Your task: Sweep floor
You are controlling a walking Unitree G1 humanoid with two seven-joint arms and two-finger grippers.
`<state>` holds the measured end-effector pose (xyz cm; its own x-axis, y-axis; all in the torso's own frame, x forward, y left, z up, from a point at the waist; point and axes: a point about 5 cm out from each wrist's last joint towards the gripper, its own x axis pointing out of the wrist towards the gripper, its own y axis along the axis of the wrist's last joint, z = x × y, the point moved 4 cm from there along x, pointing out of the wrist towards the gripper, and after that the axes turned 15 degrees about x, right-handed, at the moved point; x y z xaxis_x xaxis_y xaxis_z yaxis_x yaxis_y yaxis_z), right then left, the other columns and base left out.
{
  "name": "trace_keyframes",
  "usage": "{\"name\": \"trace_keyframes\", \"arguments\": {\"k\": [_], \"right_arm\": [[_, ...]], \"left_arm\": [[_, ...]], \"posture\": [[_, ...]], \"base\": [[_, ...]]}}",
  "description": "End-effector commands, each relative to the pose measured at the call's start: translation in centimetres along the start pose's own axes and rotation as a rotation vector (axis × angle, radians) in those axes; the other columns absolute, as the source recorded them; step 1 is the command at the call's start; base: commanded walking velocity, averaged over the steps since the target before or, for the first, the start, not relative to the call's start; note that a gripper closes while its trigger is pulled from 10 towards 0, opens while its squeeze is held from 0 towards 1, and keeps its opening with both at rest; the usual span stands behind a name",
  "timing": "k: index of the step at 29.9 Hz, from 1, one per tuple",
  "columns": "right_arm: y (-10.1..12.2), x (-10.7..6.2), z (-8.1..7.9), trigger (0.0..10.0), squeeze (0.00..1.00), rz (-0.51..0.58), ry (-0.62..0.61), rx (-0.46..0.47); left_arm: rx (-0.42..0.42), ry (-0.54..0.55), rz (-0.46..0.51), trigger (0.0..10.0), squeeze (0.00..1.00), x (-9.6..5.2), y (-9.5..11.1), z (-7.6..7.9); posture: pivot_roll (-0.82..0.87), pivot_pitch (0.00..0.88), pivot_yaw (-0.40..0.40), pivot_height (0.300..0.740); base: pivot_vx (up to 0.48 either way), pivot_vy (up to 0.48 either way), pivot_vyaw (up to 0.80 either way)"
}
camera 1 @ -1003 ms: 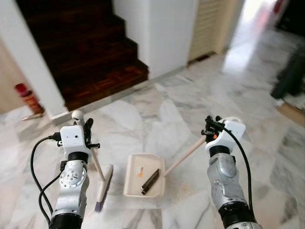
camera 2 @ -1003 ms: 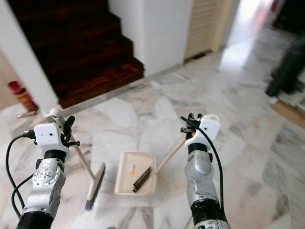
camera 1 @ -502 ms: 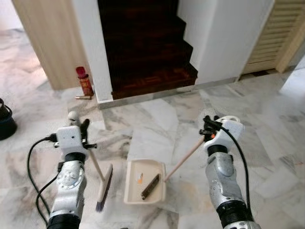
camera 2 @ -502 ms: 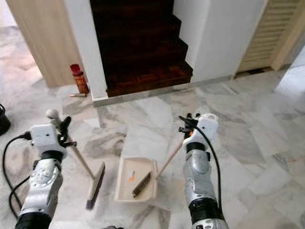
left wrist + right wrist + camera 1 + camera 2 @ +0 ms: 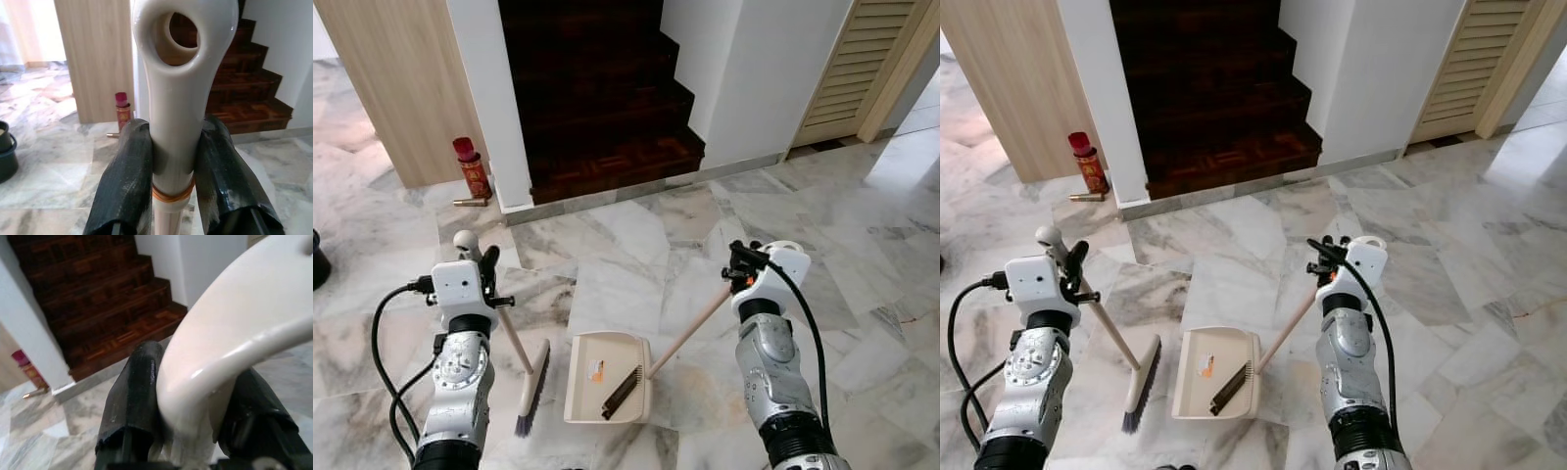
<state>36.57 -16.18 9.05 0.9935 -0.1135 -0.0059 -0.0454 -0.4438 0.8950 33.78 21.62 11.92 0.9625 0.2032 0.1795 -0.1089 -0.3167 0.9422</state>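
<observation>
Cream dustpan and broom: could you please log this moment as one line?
left gripper: shut on cream wooden-handled broom | right gripper: shut on cream plastic dustpan handle | dustpan: on marble floor, facing broom

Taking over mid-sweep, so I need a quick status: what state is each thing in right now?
left gripper: shut on the broom handle.
right gripper: shut on the dustpan handle.
broom: tilted, bristle head down on the marble floor, left of the pan.
dustpan: tray flat on the floor, a small orange scrap inside.
red can: upright by the stair wall.
</observation>
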Motion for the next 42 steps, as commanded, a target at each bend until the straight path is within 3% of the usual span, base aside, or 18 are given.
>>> {"name": "trace_keyframes", "arguments": {"k": [1, 28, 32, 42], "right_arm": [[0.65, 0.41, -0.70, 10.0, 0.00, 0.018, 0.019, 0.028], [1.02, 0.52, -0.84, 10.0, 0.00, 0.028, 0.028, 0.025], [1.12, 0.53, -1.07, 10.0, 0.00, 0.033, 0.041, 0.025], [0.96, 0.49, -1.22, 10.0, 0.00, 0.028, 0.050, 0.037]], "left_arm": [[0.001, 0.024, 0.046, 10.0, 0.00, 0.54, 1.29, -0.65], [0.000, 0.027, 0.046, 10.0, 0.00, 0.47, 1.34, -0.67], [0.001, 0.021, 0.044, 10.0, 0.00, 0.39, 1.26, -0.58], [0.001, 0.017, 0.045, 10.0, 0.00, 0.32, 1.23, -0.52]], "posture": [[0.02, 0.030, -0.021, 0.740], [0.03, 0.023, -0.025, 0.740], [0.03, 0.017, -0.025, 0.740], [0.03, 0.001, -0.023, 0.740]], "base": [[0.000, 0.319, 0.00], [0.000, 0.323, 0.00], [0.000, 0.322, 0.78], [0.000, 0.323, 0.00]]}}
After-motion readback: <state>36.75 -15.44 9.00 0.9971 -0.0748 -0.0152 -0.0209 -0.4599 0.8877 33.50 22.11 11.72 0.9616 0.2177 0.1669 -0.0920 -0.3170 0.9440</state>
